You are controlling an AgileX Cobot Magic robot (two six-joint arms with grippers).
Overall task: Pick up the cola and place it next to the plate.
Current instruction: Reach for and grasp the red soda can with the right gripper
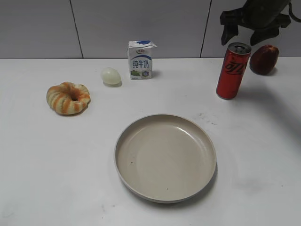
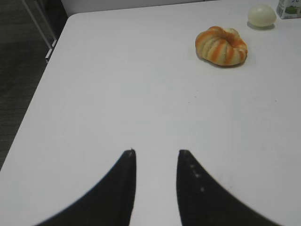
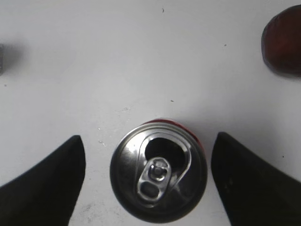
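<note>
Red cola (image 1: 233,71) stands between the right gripper's (image 3: 148,181) spread fingers (image 3: 44,183), dark fruit (image 1: 264,60) just behind.

Both tools are matte black: the left tool (image 2: 156,186) and right tool (image 3: 150,181) have curved, tapering fingers.

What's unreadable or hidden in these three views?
- Right end effector, exterior view: cut off by the top edge; its height above the cola is unclear.
- Cola contents, right wrist view: the opening is dark, so the fill level is unknown.
- Dark red object: just right of the cola in the exterior view, cropped in the right wrist view; identity uncertain.
- Milk carton, left wrist view: cut off at the corner.
- Plate: absent from both wrist views.
</note>
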